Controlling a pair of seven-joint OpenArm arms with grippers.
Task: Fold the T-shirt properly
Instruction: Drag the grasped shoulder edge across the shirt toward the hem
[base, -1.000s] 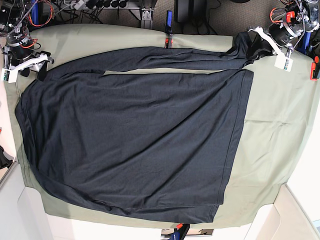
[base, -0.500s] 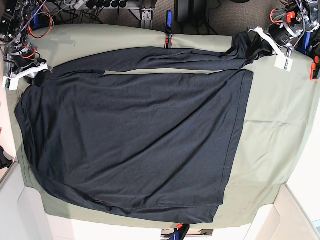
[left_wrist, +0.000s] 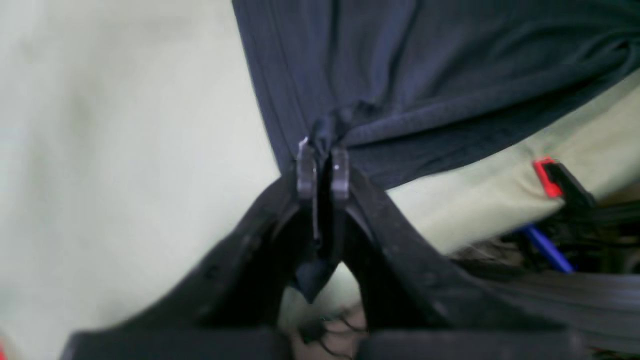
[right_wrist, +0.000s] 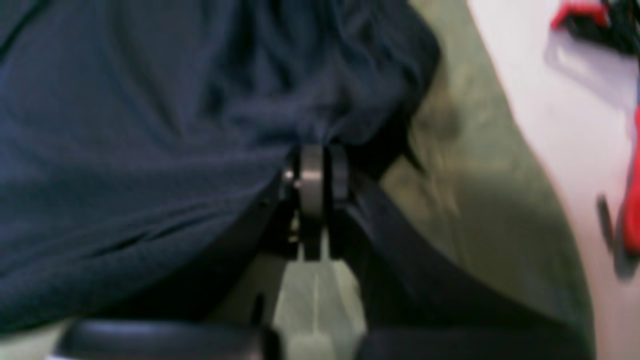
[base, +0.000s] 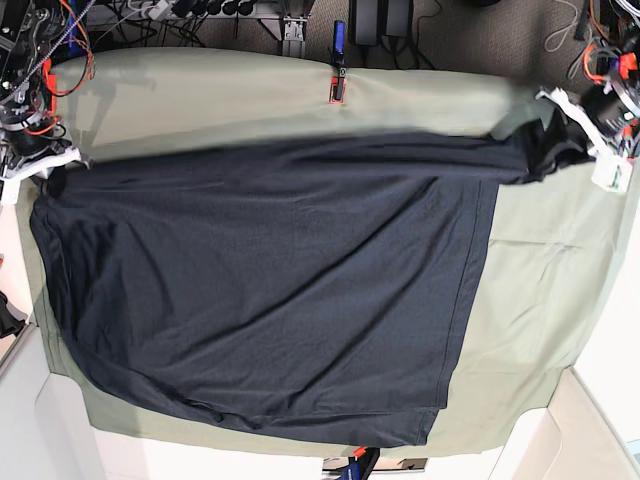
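Base view shows both grippers, left (base: 578, 128) and right (base: 48, 170), now clamped on the shirt (base: 270, 290), fingers together, its sleeve pulled taut for folding.

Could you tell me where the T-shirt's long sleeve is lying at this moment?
In the base view the sleeve stretches along the T-shirt's top edge, across the olive cover, between the two pincers.

The T-shirt (base: 270, 290) lies spread on the table cover (base: 540, 290).
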